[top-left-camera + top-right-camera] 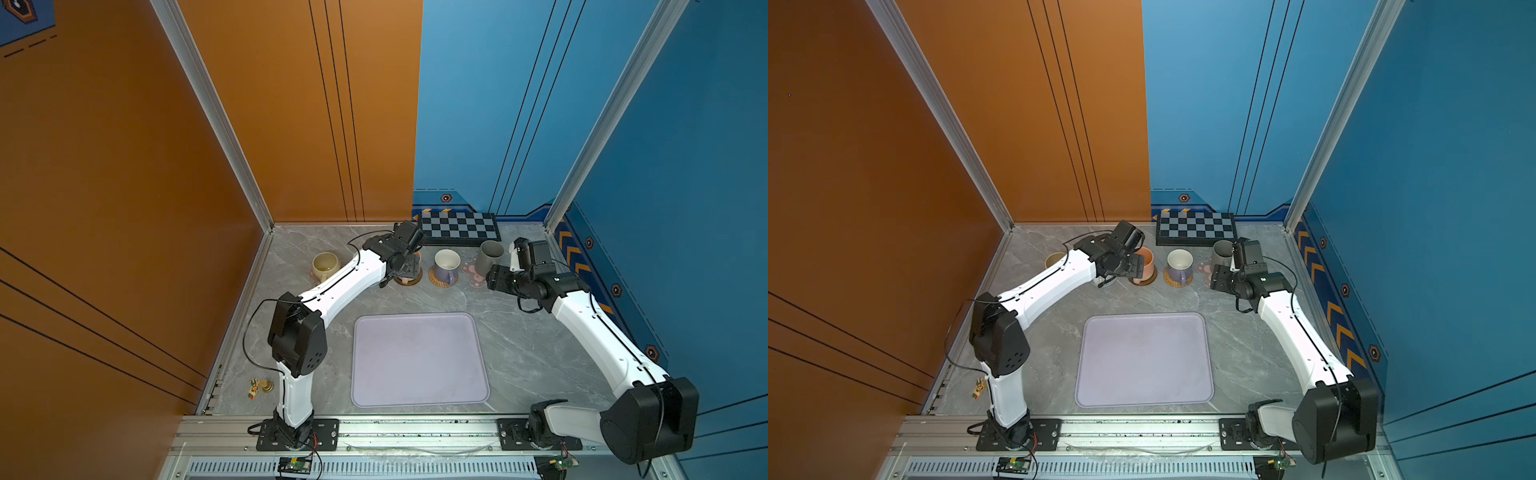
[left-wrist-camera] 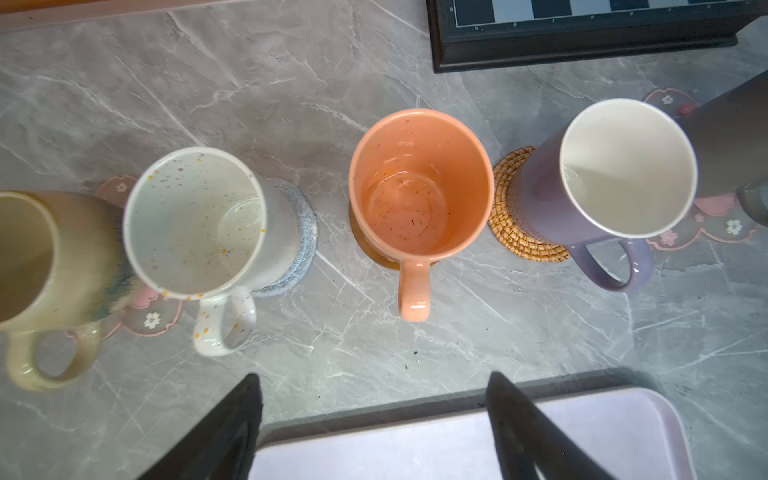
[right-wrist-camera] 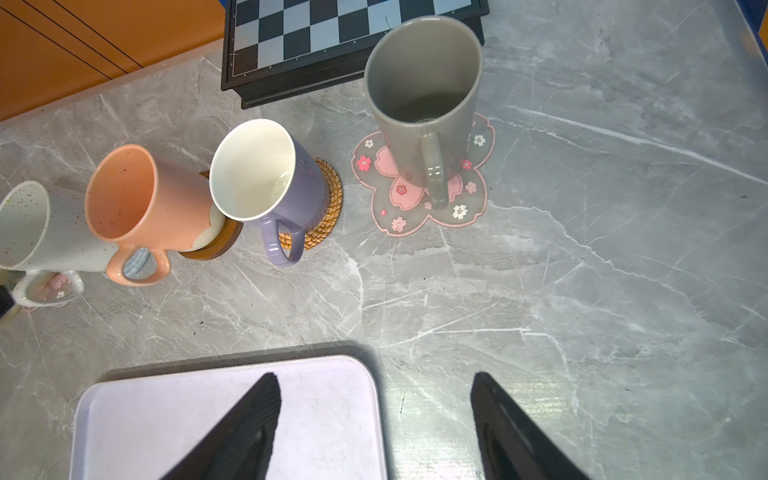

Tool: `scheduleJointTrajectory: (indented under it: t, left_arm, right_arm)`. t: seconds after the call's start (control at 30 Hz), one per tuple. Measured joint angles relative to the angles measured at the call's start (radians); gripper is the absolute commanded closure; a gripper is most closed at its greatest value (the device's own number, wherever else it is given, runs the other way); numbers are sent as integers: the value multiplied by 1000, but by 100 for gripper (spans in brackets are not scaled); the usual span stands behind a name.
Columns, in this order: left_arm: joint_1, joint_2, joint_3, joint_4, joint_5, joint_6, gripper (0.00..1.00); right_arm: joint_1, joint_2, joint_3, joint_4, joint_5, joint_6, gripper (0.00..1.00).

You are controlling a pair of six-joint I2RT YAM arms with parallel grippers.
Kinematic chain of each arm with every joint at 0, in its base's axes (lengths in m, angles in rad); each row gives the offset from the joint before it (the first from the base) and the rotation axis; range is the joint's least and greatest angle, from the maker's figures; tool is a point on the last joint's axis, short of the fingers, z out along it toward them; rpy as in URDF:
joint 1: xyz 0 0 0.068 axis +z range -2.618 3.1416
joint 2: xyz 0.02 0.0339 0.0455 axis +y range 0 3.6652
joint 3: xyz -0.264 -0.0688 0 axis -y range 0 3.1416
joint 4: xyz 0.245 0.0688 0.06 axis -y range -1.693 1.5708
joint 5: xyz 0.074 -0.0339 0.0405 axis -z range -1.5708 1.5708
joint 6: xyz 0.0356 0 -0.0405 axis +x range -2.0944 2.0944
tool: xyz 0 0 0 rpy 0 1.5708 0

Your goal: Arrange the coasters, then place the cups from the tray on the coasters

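Five cups stand in a row at the back of the table, each on a coaster: beige-yellow cup [image 2: 41,257] on a pink flower coaster [image 2: 149,316], speckled white cup [image 2: 195,220] on the blue-grey crocheted one [image 2: 299,241], orange cup [image 2: 419,187] on the brown wooden disc [image 3: 220,245], lavender cup [image 3: 266,174] on the rattan one [image 3: 328,199], grey cup [image 3: 419,83] on a pink flower coaster [image 3: 465,208]. My left gripper [image 2: 374,376] hangs open above the table in front of the orange cup, holding nothing. My right gripper [image 3: 374,374] is open and empty near the grey cup. The lavender tray [image 1: 415,357] holds nothing.
A black-and-grey checkerboard [image 1: 459,228] lies against the back wall behind the cups. A small brass-coloured trinket [image 1: 259,386] sits at the front left by the left arm's base. Orange and blue walls close in the table's left, back and right.
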Motion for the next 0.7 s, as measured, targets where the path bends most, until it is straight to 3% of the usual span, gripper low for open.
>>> scheduleJointTrajectory:
  t: [0.13,0.3,0.53,0.7]
  left_arm:
    - [-22,-112,-102,14,-76,33,9]
    - [-21,-358,-376,106,-195,82,8]
    - [154,-807,-893,388,-360,169,2]
    - [285,-968,-1233,676,-428,239,2]
  right_arm:
    - [11,-16,0,-1,15,0,25]
    - [21,-50,-17,-2,54,-5,24]
    - [13,-121,-113,73,118,-39,22]
    - [-25,-124,-226,199,141,-65,21]
